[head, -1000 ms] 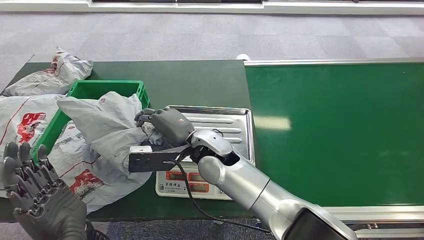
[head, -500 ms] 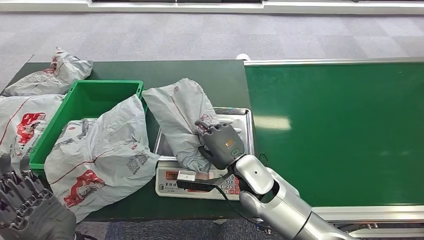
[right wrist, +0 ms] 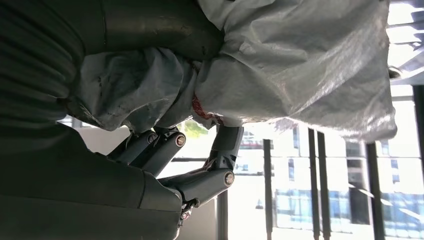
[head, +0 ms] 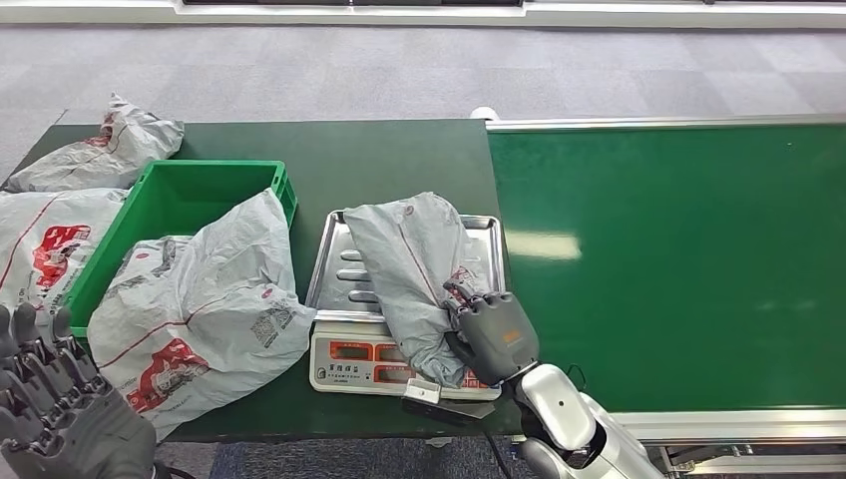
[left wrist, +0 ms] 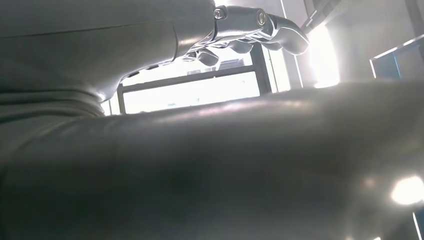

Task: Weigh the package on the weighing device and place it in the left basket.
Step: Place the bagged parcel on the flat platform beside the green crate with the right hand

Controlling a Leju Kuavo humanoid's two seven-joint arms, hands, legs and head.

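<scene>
Both hands differ, right hand [head: 496, 334] fingers [right wrist: 220, 150] gripping grey package [head: 414, 269], left hand [head: 60, 414] fingers spread, empty.

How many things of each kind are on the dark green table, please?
Grey packages: 4 ()
Green baskets: 1
Weighing devices: 1
Total: 6

Probably a parcel-sorting station: green conveyor belt [head: 678, 259], scale [head: 384, 359], mail bags [head: 200, 309]
</scene>
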